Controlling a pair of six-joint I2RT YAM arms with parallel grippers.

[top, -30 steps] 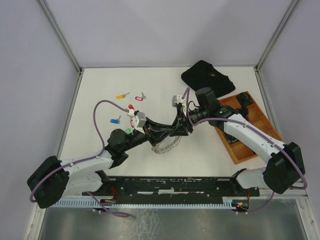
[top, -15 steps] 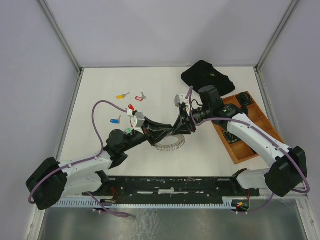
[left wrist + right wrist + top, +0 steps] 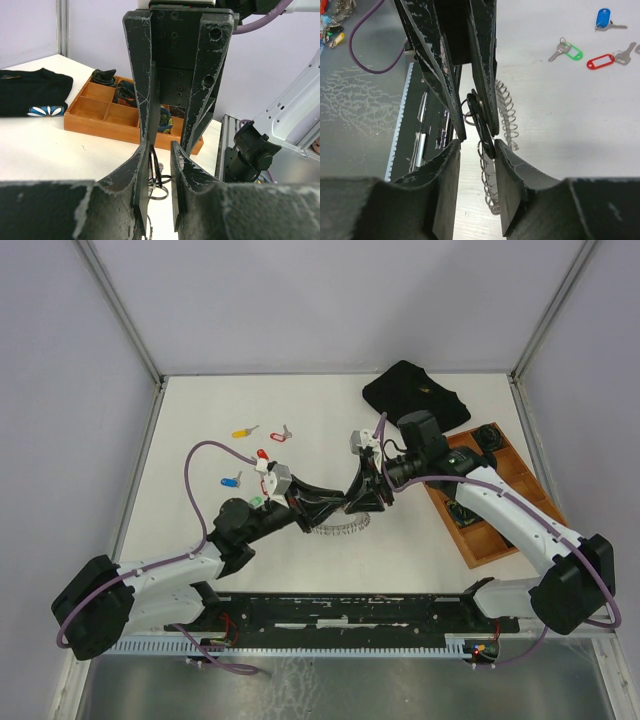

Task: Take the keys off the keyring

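My two grippers meet tip to tip over the table's middle, left gripper (image 3: 344, 505) and right gripper (image 3: 360, 500). A black key (image 3: 480, 119) with small split rings stands between the left gripper's narrow jaws (image 3: 160, 152), close against one finger. The right gripper (image 3: 477, 147) is slightly open, and the key's lower end touches one of its fingers. The spiky silver keyring (image 3: 338, 528) hangs in the air just below, also in the right wrist view (image 3: 506, 107). Loose keys lie to the left: yellow (image 3: 240, 431), red (image 3: 281, 436), blue (image 3: 231, 481), green (image 3: 257, 502).
A wooden compartment tray (image 3: 500, 490) with small dark items stands at the right. A black cloth (image 3: 415, 395) lies at the back right. The arms' base rail (image 3: 350, 610) runs along the near edge. White walls enclose the table.
The right arm's wrist has drawn back a little to the right. The meeting point of the grippers has risen slightly over the keyring, which still hangs in the air.
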